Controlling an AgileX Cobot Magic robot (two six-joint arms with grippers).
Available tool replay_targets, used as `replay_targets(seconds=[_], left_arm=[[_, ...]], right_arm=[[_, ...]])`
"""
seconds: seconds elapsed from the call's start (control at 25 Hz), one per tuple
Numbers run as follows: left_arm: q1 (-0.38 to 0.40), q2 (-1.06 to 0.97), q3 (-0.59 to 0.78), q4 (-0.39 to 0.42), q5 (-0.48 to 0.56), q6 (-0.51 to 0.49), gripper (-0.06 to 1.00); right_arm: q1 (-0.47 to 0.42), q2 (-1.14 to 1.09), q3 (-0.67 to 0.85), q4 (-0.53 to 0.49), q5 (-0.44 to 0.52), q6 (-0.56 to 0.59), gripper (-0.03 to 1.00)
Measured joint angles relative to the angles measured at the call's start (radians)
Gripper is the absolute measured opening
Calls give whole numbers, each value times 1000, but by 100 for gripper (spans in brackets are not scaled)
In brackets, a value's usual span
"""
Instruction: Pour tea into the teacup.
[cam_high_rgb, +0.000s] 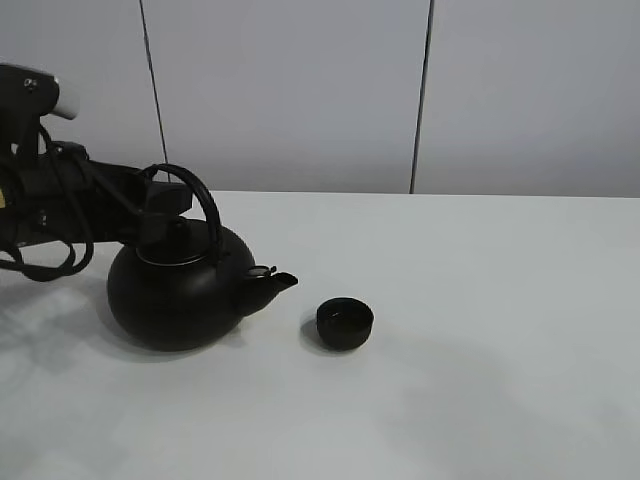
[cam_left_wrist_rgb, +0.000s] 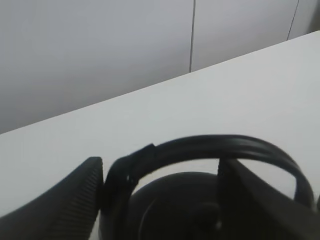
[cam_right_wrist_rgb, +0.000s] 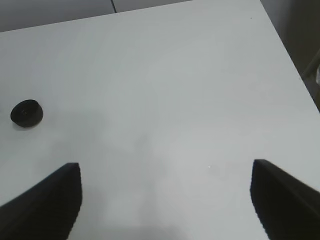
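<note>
- Standing on the white table (cam_high_rgb: 480, 300), the black kettle (cam_high_rgb: 178, 290) sits left of centre with its spout (cam_high_rgb: 272, 285) pointing right toward the teacup (cam_high_rgb: 345, 323).
- The teacup rests upright on the table just beside the spout tip, not touching it, with a small gap of bare tabletop between them.
- The left arm (cam_high_rgb: 70, 200) reaches in from the left edge at the height of the kettle's arched handle (cam_high_rgb: 195, 195).
- The left gripper (cam_left_wrist_rgb: 160, 185) has its two fingers (cam_left_wrist_rgb: 70, 200) on either side of the handle (cam_left_wrist_rgb: 220, 147), which arches between them above the kettle's rounded top (cam_left_wrist_rgb: 175, 205).
- Whether those fingers are pressing on the handle or merely flanking it, I cannot tell; the wrist view is too close and dark there.
- The right gripper (cam_right_wrist_rgb: 165, 200) is spread wide, nothing between its fingers (cam_right_wrist_rgb: 47, 200), only bare table beneath.
- In the right wrist view the teacup (cam_right_wrist_rgb: 26, 113) shows small and far off, well apart from that gripper.
- A grey panelled wall (cam_high_rgb: 300, 90) stands behind the table.
</note>
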Motion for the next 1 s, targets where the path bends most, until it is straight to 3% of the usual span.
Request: replay_targets(seconds=[0.28, 0.64, 0.72, 0.84, 1.0], left_arm=[[0, 0, 90, -12, -146, 7, 54], [-1, -131, 187, -69, -112, 6, 68], [-1, -223, 176, -81, 16, -6, 69], [-2, -354, 103, -79, 352, -25, 69], [-3, -487, -92, -62, 781, -65, 69]], right_arm=[[0, 0, 0, 0, 0, 0, 63], [0, 0, 0, 0, 0, 0, 63], [0, 0, 0, 0, 0, 0, 63], [0, 0, 0, 0, 0, 0, 63], [0, 0, 0, 0, 0, 0, 63]])
